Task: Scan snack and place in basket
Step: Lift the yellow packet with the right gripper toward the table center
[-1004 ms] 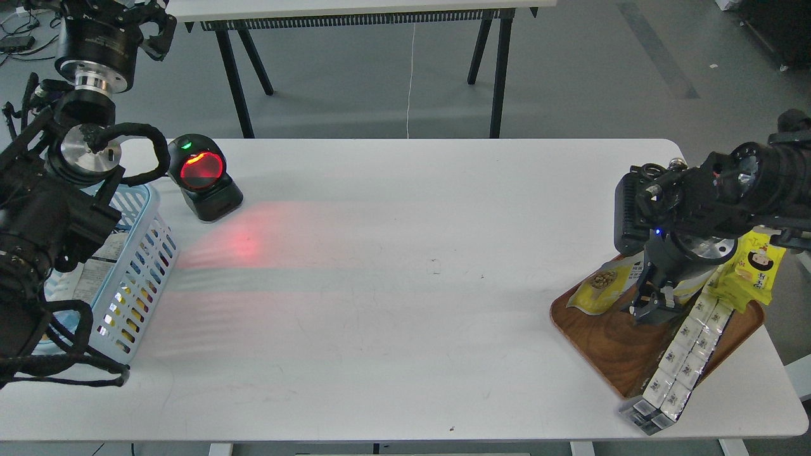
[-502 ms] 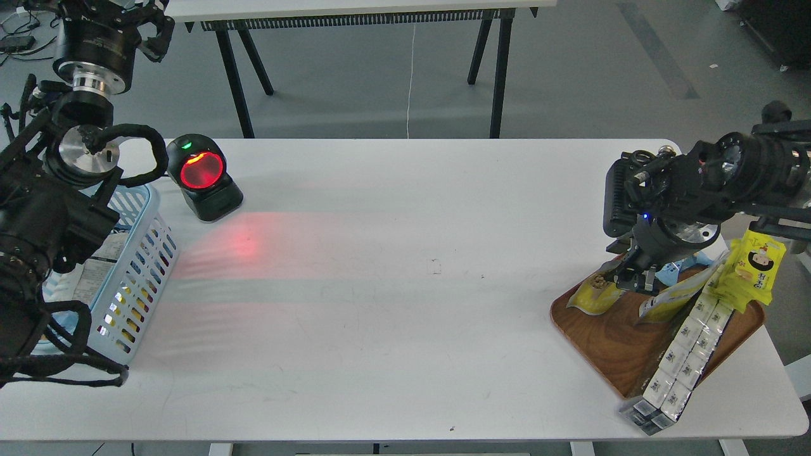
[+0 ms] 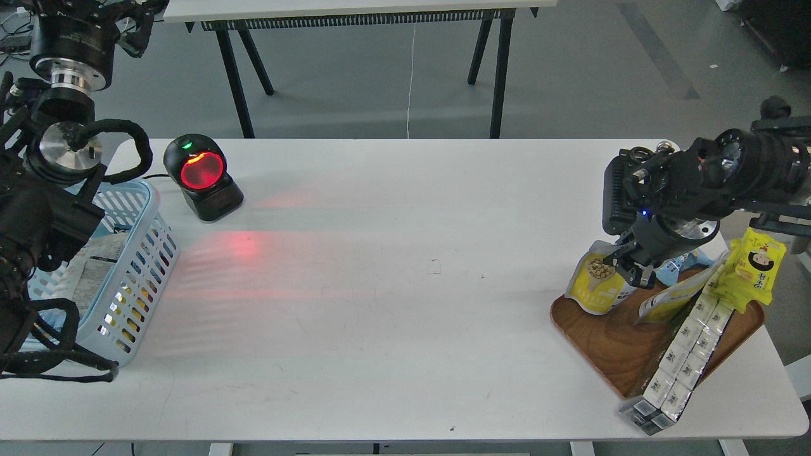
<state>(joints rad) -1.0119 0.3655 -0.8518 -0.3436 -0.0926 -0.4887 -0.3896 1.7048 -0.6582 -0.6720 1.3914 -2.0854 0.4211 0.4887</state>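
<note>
Our left arm hides much of the basket (image 3: 142, 253), and its gripper (image 3: 136, 19) runs off the top edge. Our right gripper (image 3: 627, 263) covers the snack's (image 3: 595, 285) upper right corner; its fingers blur together.

Looks like a lab set up as a mock shop checkout: plain white table (image 3: 393, 304), grey bare floor (image 3: 570, 76), a second trestle table (image 3: 355, 12) behind, w/ a barcode scanner (image 3: 201, 177) glowing red, cable trailing.
</note>
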